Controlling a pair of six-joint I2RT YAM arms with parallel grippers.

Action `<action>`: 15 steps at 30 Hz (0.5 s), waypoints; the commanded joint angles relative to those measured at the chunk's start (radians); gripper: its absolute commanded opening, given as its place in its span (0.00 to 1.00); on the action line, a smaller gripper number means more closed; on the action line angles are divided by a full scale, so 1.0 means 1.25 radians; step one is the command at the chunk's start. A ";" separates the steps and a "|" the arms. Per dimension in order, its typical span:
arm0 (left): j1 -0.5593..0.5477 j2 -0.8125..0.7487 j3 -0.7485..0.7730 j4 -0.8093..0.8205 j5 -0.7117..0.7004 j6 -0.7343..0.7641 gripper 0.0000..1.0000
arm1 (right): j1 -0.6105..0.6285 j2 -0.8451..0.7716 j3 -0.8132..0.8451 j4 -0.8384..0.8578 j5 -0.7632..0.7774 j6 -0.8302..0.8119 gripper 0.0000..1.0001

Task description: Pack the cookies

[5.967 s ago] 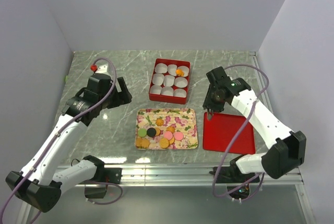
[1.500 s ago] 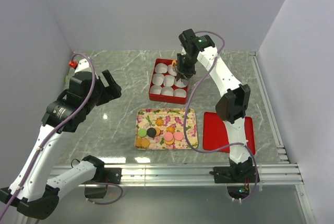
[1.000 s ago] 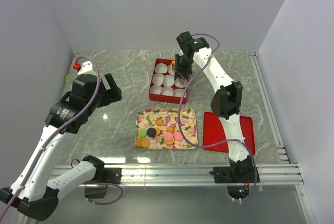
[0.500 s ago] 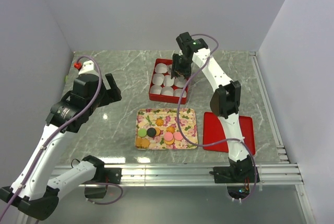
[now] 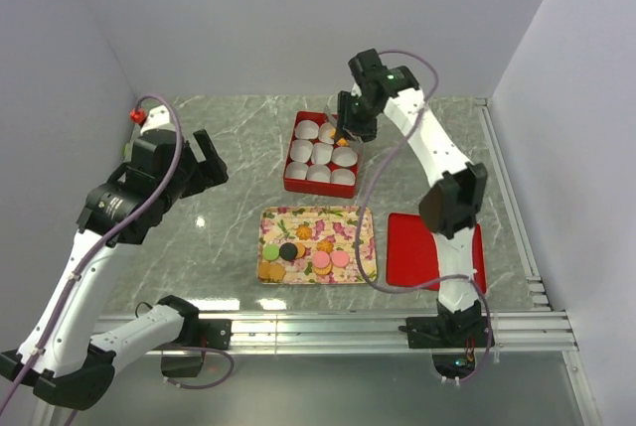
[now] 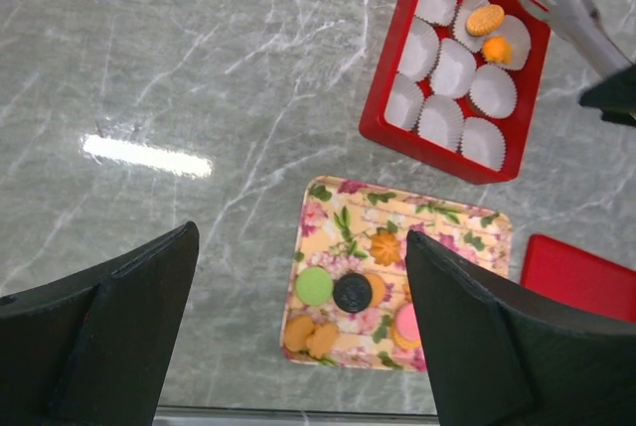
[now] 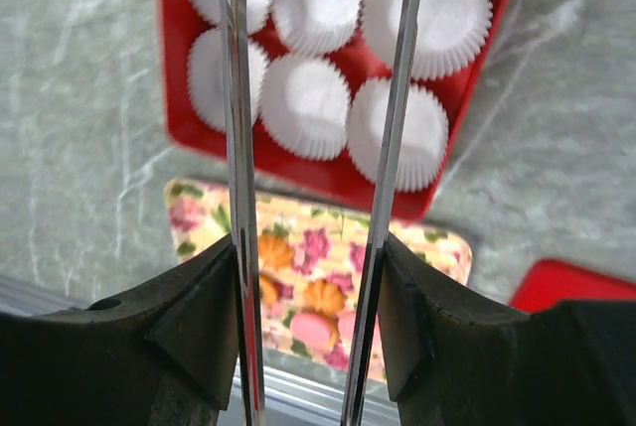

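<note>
Several cookies in green, black, orange and pink lie on the near half of a floral tray, also seen in the left wrist view as cookies. A red box of white paper cups holds two orange cookies in its far row. My right gripper hangs above the box's far right corner, holding metal tongs whose blades stand apart with nothing between them. My left gripper is open, high over the table at the left.
A red lid lies flat to the right of the floral tray. Grey walls close in the marble table on three sides. A metal rail runs along the near edge.
The right arm has risen and drawn back right from the box's far row, its tongs spread, with an orange cookie left in a cup. The left arm shifted slightly.
</note>
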 commanded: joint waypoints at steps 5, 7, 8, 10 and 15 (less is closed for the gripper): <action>-0.003 0.005 0.082 -0.085 -0.003 -0.116 0.89 | 0.004 -0.255 -0.195 0.058 -0.034 -0.053 0.57; -0.002 -0.003 0.084 -0.108 -0.020 -0.148 0.89 | 0.009 -0.306 -0.267 0.068 -0.053 -0.064 0.57; -0.003 -0.006 0.082 -0.112 -0.023 -0.154 0.89 | 0.017 -0.324 -0.293 0.073 -0.060 -0.068 0.57; -0.003 -0.017 0.073 -0.125 -0.029 -0.177 0.89 | 0.033 -0.374 -0.374 0.091 -0.066 -0.072 0.57; -0.003 -0.076 0.025 -0.139 -0.022 -0.220 0.88 | 0.131 -0.492 -0.549 0.120 -0.059 -0.044 0.56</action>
